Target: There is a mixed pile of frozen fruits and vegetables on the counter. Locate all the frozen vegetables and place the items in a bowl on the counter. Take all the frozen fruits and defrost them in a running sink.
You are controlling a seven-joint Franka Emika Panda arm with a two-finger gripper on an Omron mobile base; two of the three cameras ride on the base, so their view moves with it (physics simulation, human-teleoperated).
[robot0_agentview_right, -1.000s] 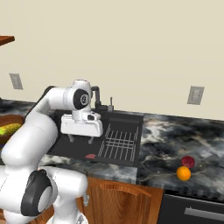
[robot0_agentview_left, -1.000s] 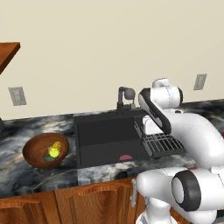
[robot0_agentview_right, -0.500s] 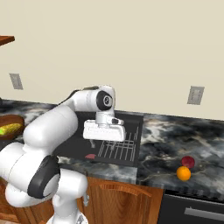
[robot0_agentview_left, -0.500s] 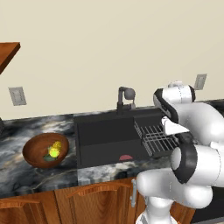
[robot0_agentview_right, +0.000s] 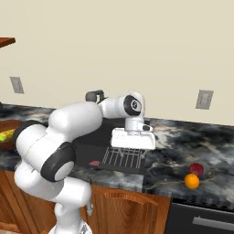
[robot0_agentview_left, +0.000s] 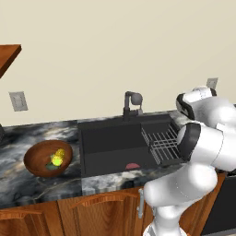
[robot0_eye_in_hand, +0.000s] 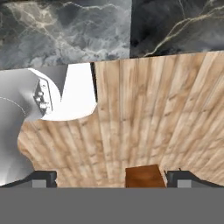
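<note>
**Empty gripper over the rack, fruit far to the right**

The gripper [robot0_agentview_right: 133, 147] hangs with its jaws spread wide and nothing between them, poised above the wire rack [robot0_agentview_right: 122, 157] at the right end of the sink [robot0_agentview_left: 115, 146]. In the hand view its two dark tips stand far apart over open floor and the counter's edge, so the hand appears to sit out past the front of the counter [robot0_agentview_right: 205, 141].

The two frozen fruits, a dark red ball [robot0_agentview_right: 196, 168] and an orange ball [robot0_agentview_right: 192, 181], lie just beside each other near the counter's front edge, well to the right of the gripper. The corn cob [robot0_agentview_left: 58, 157] and a dark green piece [robot0_agentview_left: 51, 166] rest in the bowl [robot0_agentview_left: 34, 159] at the far left, so the vegetable half looks done.

The likely trouble lies in the reach. Both balls are round and close to the edge; a finger landing off-centre could roll one off the counter or knock it into its neighbour. A low sweep rightward could also catch the rack. Whether the faucet [robot0_agentview_left: 131, 104] is running cannot be told.
</note>
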